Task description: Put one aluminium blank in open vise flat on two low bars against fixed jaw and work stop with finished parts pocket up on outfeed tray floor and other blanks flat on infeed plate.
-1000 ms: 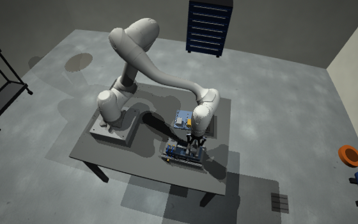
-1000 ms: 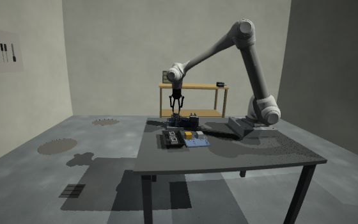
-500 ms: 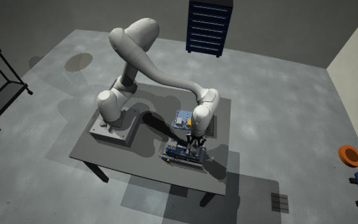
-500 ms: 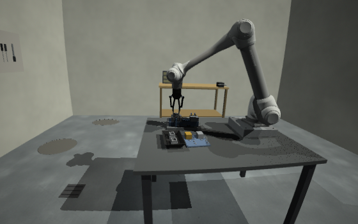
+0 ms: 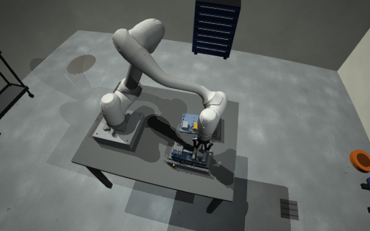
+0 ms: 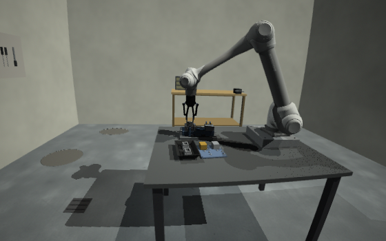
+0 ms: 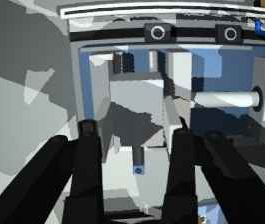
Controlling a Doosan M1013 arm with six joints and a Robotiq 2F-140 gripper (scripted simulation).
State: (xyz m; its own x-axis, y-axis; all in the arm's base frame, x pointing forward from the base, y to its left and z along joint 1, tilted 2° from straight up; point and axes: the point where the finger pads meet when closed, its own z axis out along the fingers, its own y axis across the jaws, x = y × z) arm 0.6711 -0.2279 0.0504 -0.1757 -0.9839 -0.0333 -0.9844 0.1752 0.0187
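Grey aluminium: one blank was in the vise opening, between fixed jaw and moving jaw, work stop at its near end in the wrist view. Claw was open above that blank, a finger each side. Seating on the bars and stop contact: could not tell. Vise was near the counter's lower edge in the top view, toward the lower right corner. Infeed plate was farther in from that edge, carrying a second grey blank and a brass blank, apart. Outfeed tray, beside the plate toward the right edge, held two finished parts, pockets up.
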